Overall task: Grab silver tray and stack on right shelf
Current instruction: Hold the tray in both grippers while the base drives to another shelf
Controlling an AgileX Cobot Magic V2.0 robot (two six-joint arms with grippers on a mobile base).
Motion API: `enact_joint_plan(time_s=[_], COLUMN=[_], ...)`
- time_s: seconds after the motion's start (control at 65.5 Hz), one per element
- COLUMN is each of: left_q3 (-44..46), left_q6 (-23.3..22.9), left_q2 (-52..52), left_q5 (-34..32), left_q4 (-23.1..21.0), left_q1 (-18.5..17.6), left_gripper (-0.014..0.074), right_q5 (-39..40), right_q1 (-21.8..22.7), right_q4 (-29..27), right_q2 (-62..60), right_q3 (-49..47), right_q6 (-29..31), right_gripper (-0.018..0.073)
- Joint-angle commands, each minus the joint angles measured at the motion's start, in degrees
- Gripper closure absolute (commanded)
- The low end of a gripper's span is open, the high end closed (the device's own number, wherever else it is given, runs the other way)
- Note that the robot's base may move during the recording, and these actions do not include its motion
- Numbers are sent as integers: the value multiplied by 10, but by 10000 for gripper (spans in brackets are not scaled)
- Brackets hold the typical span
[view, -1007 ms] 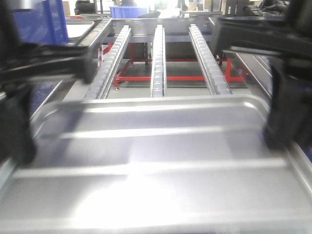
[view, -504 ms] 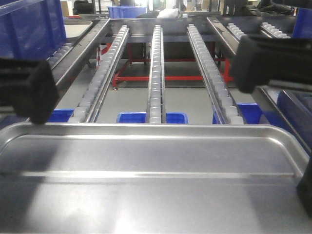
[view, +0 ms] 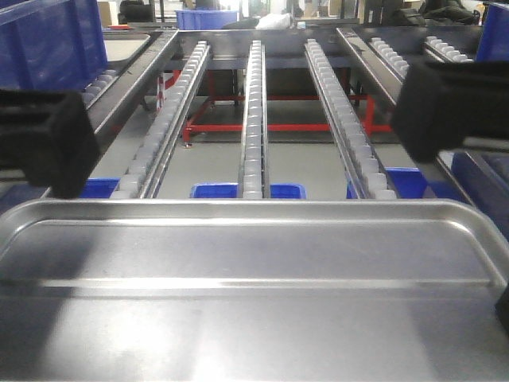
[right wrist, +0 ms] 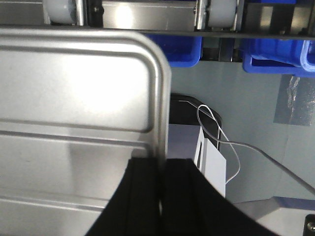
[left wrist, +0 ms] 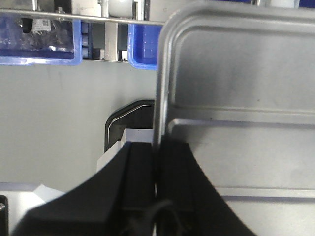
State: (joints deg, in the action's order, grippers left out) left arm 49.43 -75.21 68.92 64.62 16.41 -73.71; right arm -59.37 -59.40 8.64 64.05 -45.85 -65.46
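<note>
Tray (view: pixel 254 255) hangs level between both arms, its far rim just before the near end of the shelf (view: pixel 253 119), seemingly not yet set down on it; left gripper (left wrist: pixel 156 157) clenched on the left rim, right gripper (right wrist: pixel 162 169) clenched on the right rim, one finger inside and one outside each edge. Opposite-side pinches likely keep the wide, shallow sheet flat and square to the shelf; next move, by judgement, is easing it forward.

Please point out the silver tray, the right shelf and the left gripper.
silver tray (view: pixel 254 248), front view: floor beyond the rib.
right shelf (view: pixel 253 119), front view: middle roller rail.
left gripper (left wrist: pixel 157 153), left wrist view: between fingertips, at the rim.
</note>
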Motion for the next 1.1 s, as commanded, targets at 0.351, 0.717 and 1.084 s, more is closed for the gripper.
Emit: enact_joint_plan(time_s=[0.351, 0.717, 1.084], left_q3=[12, 12, 12], left_q6=[24, 21, 21], left_q2=[-14, -14, -14], left_q5=[3, 7, 83], left_q4=[18, 20, 18], left_q1=[0, 0, 0], left_gripper=[687, 687, 687], right_q5=[-7, -13, -14], right_q1=[-3, -3, -2], right_q4=[17, 17, 17], right_q2=[-13, -13, -13], right_q3=[-14, -14, -14], right_q6=[7, 7, 7], right_gripper=[502, 502, 502])
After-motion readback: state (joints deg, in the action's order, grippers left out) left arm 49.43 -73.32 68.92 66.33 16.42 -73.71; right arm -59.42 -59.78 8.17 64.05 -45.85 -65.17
